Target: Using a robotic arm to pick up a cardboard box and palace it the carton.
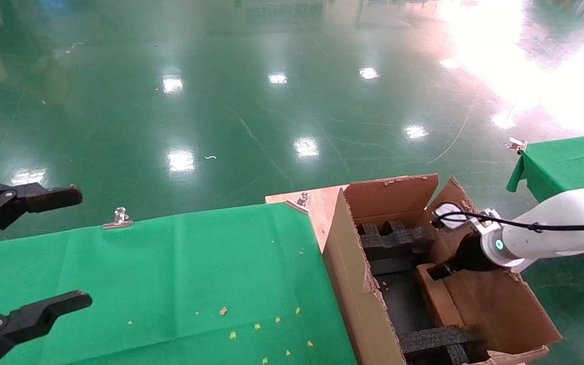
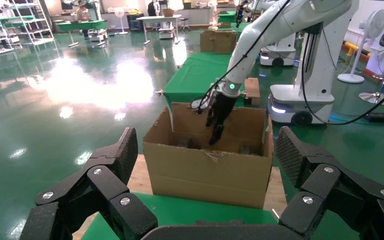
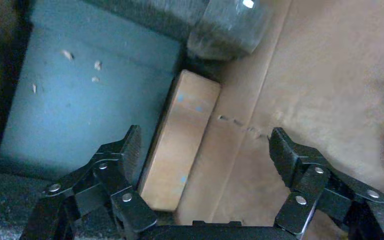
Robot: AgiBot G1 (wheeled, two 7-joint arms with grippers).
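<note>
The right gripper (image 3: pixel 205 150) hung inside the carton (image 1: pixel 353 284) off the worktop's right edge, fingers spread above the box (image 3: pixel 180 165), which lay against the carton's right wall. The left gripper (image 1: pixel 33 253) waited open over the worktop's left edge.

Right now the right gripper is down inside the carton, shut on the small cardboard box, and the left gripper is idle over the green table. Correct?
Not quite. The right gripper is inside the carton, but open, not shut: the right wrist view shows its fingers spread, with the cardboard box lying free on edge against the carton wall. The left gripper does sit idle over the green table.
</note>
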